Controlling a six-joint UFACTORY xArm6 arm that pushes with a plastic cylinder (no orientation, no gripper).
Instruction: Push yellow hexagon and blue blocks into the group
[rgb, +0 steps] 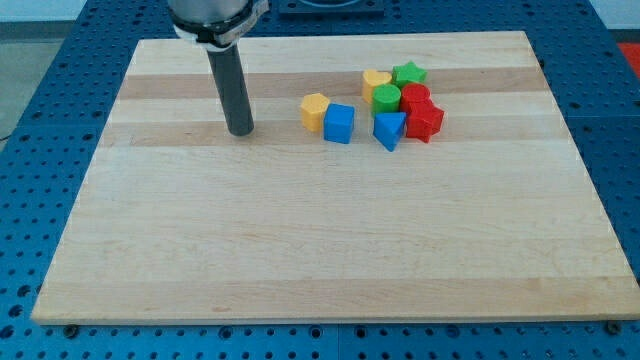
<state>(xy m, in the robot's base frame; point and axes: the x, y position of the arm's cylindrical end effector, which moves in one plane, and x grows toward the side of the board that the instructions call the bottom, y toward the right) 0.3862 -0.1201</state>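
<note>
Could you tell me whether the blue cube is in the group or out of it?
Out: the blue cube touches only the yellow hexagon; a gap separates it from the blue triangle.

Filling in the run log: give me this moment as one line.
my tip: view's left of yellow hexagon, apart | blue cube: touching hexagon | blue triangle: at the group | push: not started
</note>
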